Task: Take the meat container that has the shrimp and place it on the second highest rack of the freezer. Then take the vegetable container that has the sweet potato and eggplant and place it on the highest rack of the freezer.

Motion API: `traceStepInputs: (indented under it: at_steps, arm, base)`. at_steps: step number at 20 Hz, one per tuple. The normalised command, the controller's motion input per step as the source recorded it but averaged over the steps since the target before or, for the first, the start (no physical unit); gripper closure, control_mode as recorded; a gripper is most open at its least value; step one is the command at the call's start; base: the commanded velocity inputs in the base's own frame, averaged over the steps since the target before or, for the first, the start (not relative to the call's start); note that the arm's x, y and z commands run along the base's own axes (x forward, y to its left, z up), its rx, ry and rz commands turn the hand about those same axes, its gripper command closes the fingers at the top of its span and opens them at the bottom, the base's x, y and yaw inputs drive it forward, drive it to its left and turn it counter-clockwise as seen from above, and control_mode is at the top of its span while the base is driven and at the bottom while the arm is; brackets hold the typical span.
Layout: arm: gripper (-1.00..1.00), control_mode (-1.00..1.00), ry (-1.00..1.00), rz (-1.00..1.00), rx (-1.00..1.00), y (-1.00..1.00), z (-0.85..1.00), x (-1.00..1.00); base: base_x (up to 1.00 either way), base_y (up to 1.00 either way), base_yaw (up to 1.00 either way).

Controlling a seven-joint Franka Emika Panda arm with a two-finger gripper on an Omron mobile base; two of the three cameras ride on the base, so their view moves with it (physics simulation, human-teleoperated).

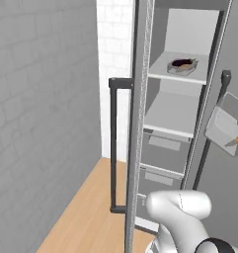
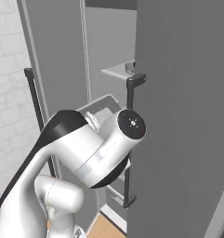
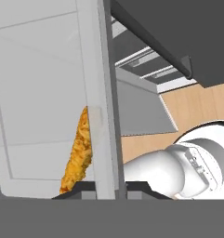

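With the hand (image 3: 103, 190) clamped on the tilted tray's (image 1: 223, 129) rim, level it, then slide it onto the freezer's (image 1: 189, 99) bare second shelf (image 1: 171, 114), left of it.

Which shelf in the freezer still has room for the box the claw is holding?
The second shelf, just above the drawers, looks bare all across. The top shelf already carries a container near its middle, so only narrow strips on either side are free. The claw is shut on a container wall.

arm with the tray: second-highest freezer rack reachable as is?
Likely yes: the freezer door stands open, and the tray hangs near that rack, just right of the opening.
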Motion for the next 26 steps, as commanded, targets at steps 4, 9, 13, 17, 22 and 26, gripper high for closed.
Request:
traceStepInputs:
  at_steps: [4, 9, 13, 17, 22, 26]
  arm:
    - [1.00, 1.00, 0.00, 0.00, 0.00, 0.00, 0.00, 0.00]
    - [1.00, 1.00, 0.00, 0.00, 0.00, 0.00, 0.00, 0.00]
    - [1.00, -1.00, 0.04, -0.08, -0.01, 0.11, 0.00, 0.17]
    - [1.00, -1.00, 0.06, -0.05, -0.08, 0.17, -0.02, 0.49]
    - [1.00, -1.00, -0.05, 0.02, -0.22, 0.27, -0.03, 0.25]
    - [1.00, -1.00, -0.01, 0.06, -0.27, 0.25, 0.00, 0.25]
  base:
    - [0.00, -0.05, 0.11]
    - [0.02, -0.01, -0.19]
    - [0.04, 0.00, -0.07]
    - [0.00, 0.00, 0.00]
    - [0.00, 0.00, 0.00]
    - [0.00, 0.00, 0.00]
